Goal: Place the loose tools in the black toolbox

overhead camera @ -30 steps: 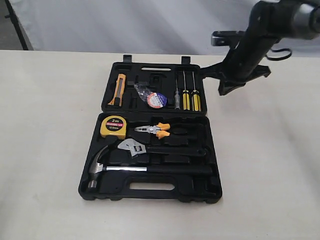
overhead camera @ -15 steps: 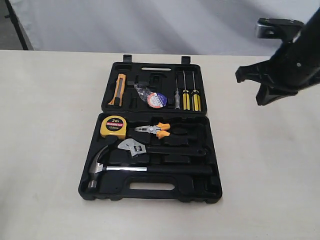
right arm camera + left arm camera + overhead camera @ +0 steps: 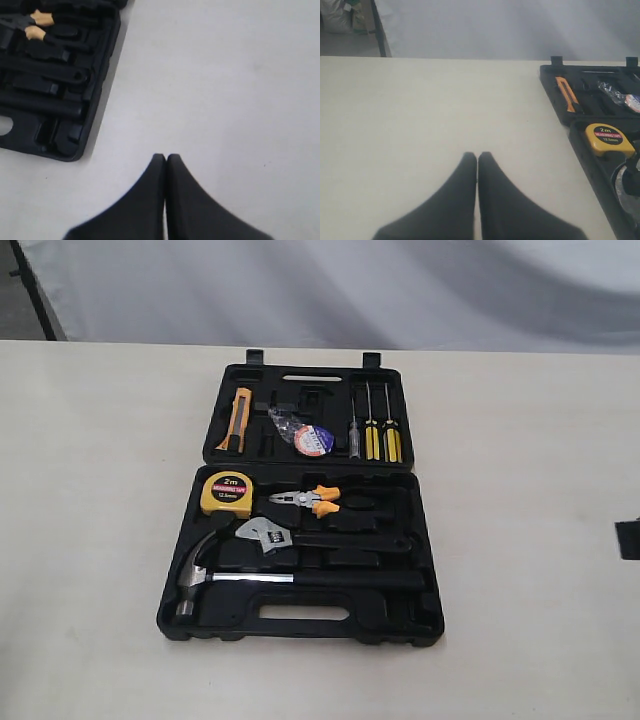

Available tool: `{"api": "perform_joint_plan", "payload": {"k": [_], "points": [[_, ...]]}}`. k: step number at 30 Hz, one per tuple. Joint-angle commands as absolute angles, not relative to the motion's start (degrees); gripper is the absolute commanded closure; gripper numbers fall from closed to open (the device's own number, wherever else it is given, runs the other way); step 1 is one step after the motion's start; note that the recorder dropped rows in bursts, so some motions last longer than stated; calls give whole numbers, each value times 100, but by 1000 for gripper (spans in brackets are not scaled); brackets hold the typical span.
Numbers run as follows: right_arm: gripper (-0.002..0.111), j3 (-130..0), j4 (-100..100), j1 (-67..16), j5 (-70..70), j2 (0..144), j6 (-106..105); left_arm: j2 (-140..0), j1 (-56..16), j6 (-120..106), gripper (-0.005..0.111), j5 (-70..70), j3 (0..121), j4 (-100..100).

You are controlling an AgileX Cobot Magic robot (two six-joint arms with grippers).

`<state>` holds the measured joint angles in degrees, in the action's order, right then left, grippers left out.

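Note:
The black toolbox lies open mid-table. In its near half rest the claw hammer and the adjustable wrench. The black tape roll in clear film lies in the far half. My left gripper is shut and empty over bare table, to the left of the toolbox. Shut and empty as well, my right gripper hovers over bare table just off the toolbox's corner. Only a dark sliver of the right arm shows at the exterior view's right edge.
A yellow tape measure and orange-handled pliers sit in the near half. An orange utility knife and three screwdrivers fill the far half. A pale backdrop stands behind the table.
The right arm has swung from above the toolbox's far right corner out to the right and up, almost leaving the exterior view. The tools have not moved.

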<state>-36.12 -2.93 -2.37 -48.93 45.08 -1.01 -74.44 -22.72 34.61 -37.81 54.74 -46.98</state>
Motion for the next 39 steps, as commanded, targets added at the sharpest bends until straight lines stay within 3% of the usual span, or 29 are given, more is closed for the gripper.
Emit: {"api": "perform_joint_plan", "payload": {"k": [1,9,17,21,26,39], "points": [[109,-3553,-153,-209,-4829,3548,-152,-7398,-2253,3520,105,-3683,5420,-4620],[109,-3333,-108,55,-4139,2239,-152,-7398,-2253,3520,105,-3683,5420,-4620],[109,-1987,-106,1149,-3104,957,-84,-7398,-2253,3520,105,-3683,5420,-4620],[109,-1205,-106,1252,-2954,636,-84,-7398,-2253,3520,105,-3683,5420,-4620],[109,-495,-165,1239,-1407,432,-88,-7398,-2253,3520,105,-3683,5420,-4620],[109,0,-97,1239,-1854,83,-88,-7398,-2253,3520,105,-3683,5420,-4620]]}}
